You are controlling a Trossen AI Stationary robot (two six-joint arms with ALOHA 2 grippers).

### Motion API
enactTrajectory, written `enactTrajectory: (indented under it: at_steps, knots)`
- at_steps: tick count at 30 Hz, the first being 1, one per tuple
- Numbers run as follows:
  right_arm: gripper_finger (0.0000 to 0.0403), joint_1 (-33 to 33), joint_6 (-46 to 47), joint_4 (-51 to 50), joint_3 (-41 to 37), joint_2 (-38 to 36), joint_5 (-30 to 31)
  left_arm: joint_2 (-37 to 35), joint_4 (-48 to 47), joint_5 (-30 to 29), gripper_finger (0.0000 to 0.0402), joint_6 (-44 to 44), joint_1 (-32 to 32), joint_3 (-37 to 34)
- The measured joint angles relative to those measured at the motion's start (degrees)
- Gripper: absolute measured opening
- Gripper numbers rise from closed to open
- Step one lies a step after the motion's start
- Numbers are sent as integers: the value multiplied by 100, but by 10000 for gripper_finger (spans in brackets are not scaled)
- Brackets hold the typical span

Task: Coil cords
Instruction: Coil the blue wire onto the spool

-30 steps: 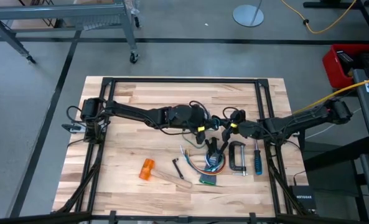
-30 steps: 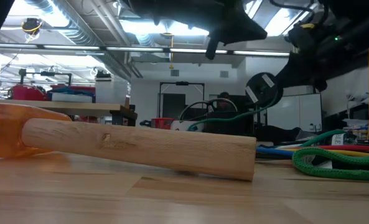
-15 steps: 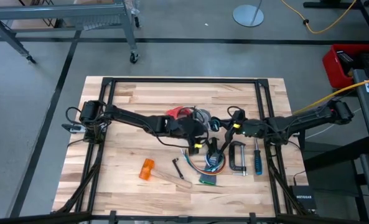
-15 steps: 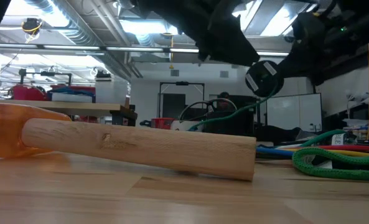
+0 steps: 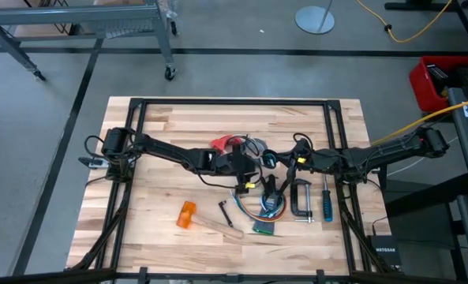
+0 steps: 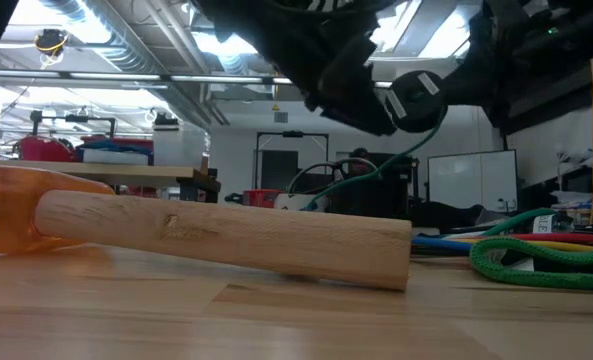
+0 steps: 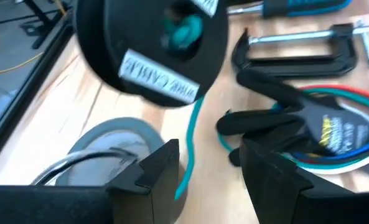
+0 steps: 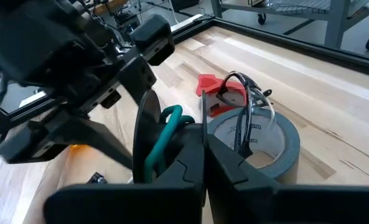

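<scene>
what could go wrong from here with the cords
1. The black puck hangs in the air by the right claw, and its teal cord trails down past the open left claw. It could snag on the wire bundle or the C-clamp.
2. Dark cords loop through the grey tape roll beside the red piece. Pulling them may drag the roll.
3. Both claws sit close together, so they might bump.

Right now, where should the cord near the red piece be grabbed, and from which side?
Grip the cord at the loop arching up over the grey tape roll, near the red plastic piece. Come from above, fingers across the arch: it stands clear of the wood, while the rest drops inside the roll. The open left tool looks nearest.
</scene>
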Motion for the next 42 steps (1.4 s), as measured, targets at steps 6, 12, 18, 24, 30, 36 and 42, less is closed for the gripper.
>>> enactTrajectory:
  at_steps: [6, 12, 18, 24, 30, 36, 42]
  knots:
    - [3, 0, 0, 8, 0, 0, -83, 0, 344, -117, 162, -9, 5, -323]
    - [3, 0, -42, 208, 0, 0, -254, 2, 1000, -215, 162, 26, 37, -566]
    - [3, 0, -94, 481, 0, 0, -349, -7, 1124, -225, 162, 154, 64, -579]
    - [3, 0, -105, 608, 0, 0, -397, -7, 1141, -225, 162, 115, 142, -576]
    - [3, 0, -105, 605, 0, 0, -396, -7, 1146, -155, 161, 83, 131, -576]
    - [2, 0, -105, 626, 0, 0, -396, -7, 1255, -96, 145, 81, 133, -576]
    - [3, 0, -105, 844, 0, 1, -398, -7, 1289, -92, 136, 63, 135, -576]
